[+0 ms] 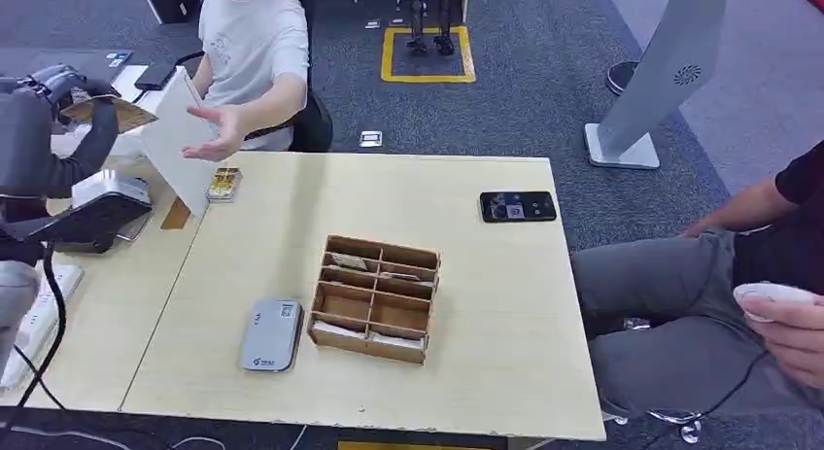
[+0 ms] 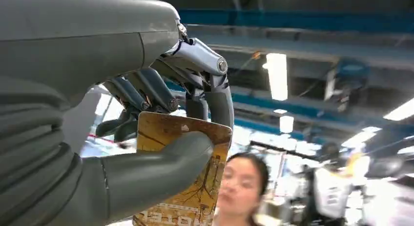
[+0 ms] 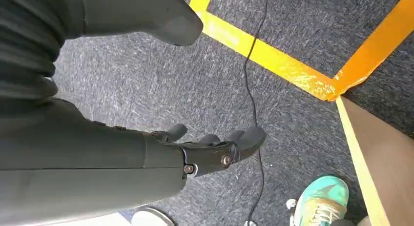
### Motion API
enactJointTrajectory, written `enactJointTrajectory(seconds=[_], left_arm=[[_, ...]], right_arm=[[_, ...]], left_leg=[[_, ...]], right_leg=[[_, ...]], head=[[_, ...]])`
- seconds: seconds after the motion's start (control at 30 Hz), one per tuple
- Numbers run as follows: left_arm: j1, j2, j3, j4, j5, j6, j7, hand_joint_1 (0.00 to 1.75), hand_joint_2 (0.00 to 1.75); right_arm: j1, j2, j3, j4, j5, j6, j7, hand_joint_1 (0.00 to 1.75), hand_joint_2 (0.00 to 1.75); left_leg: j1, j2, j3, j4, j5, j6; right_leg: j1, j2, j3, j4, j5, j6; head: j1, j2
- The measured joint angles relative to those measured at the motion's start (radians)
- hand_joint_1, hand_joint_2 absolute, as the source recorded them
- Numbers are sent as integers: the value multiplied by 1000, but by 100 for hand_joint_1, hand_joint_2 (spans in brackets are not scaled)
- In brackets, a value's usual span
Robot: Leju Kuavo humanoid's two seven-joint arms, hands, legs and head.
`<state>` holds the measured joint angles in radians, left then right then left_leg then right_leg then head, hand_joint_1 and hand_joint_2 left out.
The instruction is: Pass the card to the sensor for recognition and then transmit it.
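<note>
The card (image 2: 188, 172) is pinched in the left hand (image 2: 161, 133), thumb across its printed face and the darker fingers behind its top edge; in the head view the card (image 1: 97, 108) is raised at the far left, above the side table (image 1: 117, 304). A person seated beyond reaches an open hand (image 1: 219, 139) towards it, with a gap between that palm and the card. Main risk, in my judgement: the hold is narrow, on the upper part of the card, so any loosening before the person has it would drop the card onto the side table or the floor. A second risk is a handover before the card has been read, should it pass too high over the sensor. The right hand (image 3: 215, 148) hangs over the carpet (image 3: 161, 89), fingers extended, holding nothing
</note>
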<state>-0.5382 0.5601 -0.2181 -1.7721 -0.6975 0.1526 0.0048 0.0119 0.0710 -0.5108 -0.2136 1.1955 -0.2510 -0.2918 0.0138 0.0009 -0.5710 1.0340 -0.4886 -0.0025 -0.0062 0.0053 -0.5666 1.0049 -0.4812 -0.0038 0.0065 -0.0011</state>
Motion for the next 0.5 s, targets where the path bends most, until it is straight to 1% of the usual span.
enactJointTrajectory(seconds=[0.1, 0.2, 0.3, 0.5], left_arm=[[-7, -46, -39, 99, -107, 12, 52, 175, 175], [-4, -79, -62, 173, -130, 40, 62, 175, 175], [-3, -96, -71, 208, -131, 50, 65, 175, 175], [30, -116, -71, 237, -138, 55, 67, 175, 175]], right_arm=[[-2, 0, 10, 0, 17, -2, 19, 0, 175], [-6, 0, 15, 1, 20, -2, 24, 0, 175], [-5, 0, 16, 1, 20, -4, 26, 0, 175], [-5, 0, 33, 2, 45, -16, 41, 0, 175]], left_leg=[[-1, 0, 0, 0, 0, 1], [0, 2, 0, 0, 0, 1], [-1, 1, -1, 0, 0, 1], [-1, 2, -1, 0, 0, 1]], right_leg=[[0, 0, 0, 0, 0, 0], [0, 2, 0, 0, 1, -1], [0, 1, 0, 0, 1, -1], [0, 1, -1, 0, 1, -1]], head=[[0, 0], [0, 0], [0, 0], [0, 0]])
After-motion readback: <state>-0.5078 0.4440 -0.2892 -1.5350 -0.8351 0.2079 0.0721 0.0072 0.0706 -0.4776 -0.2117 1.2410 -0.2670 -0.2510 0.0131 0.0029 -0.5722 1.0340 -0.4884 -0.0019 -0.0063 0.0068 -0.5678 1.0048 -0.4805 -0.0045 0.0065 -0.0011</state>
